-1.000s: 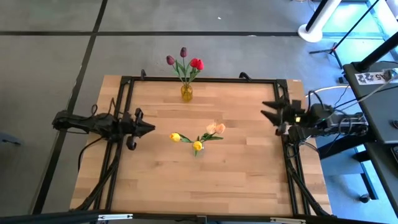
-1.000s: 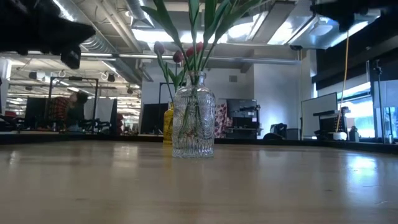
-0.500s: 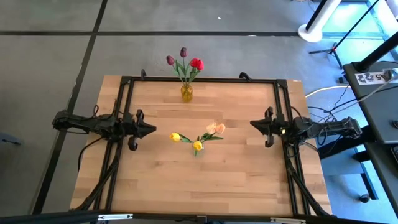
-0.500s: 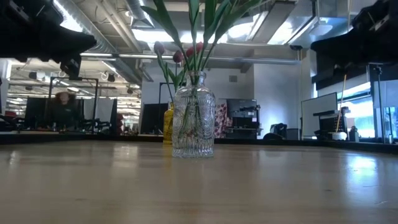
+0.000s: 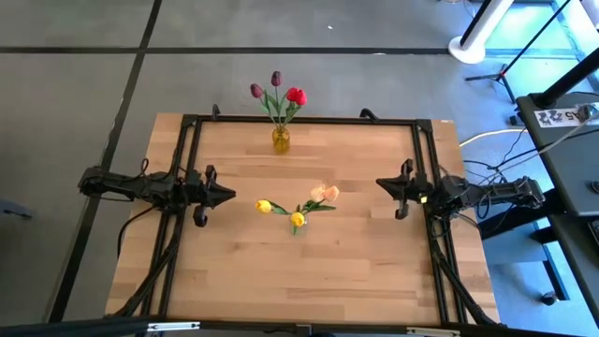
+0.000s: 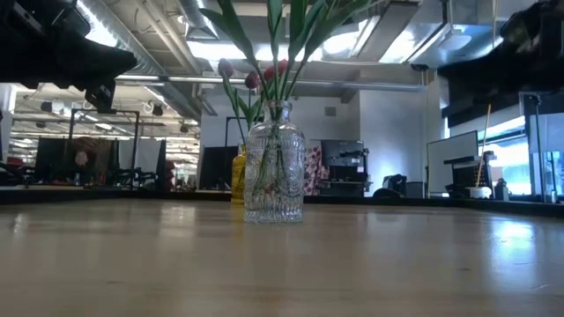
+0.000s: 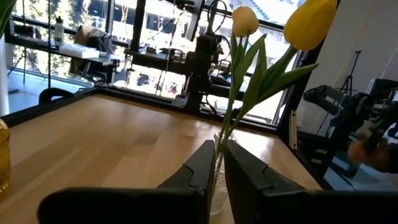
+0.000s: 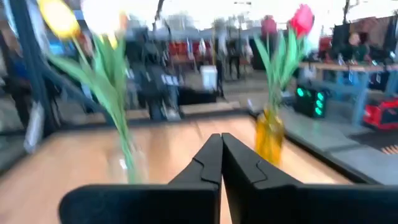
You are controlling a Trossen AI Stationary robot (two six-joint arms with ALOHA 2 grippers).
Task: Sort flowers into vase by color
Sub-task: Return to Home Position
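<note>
A clear glass vase (image 6: 274,176) stands on its base mid-table and holds two yellow tulips (image 5: 297,220) and two pale peach ones (image 5: 325,194). A small yellow vase (image 5: 280,139) at the table's far edge holds two red tulips (image 5: 296,95) and two dark purple ones (image 5: 276,79). My left gripper (image 5: 229,195) hovers shut to the left of the clear vase, pointing at it, with nothing between its fingers (image 7: 219,167). My right gripper (image 5: 379,184) hovers shut to the right of that vase, also pointing toward the middle (image 8: 221,155).
A black frame (image 5: 299,120) runs along the table's far, left and right edges. Bare wood (image 5: 299,271) lies between the clear vase and the near edge. Beyond the table is a room with desks and a person (image 6: 84,158).
My right gripper has swung from the table's far right toward the near edge and the middle, turned to point at the clear vase, and shut. The left arm and both vases have kept still.
</note>
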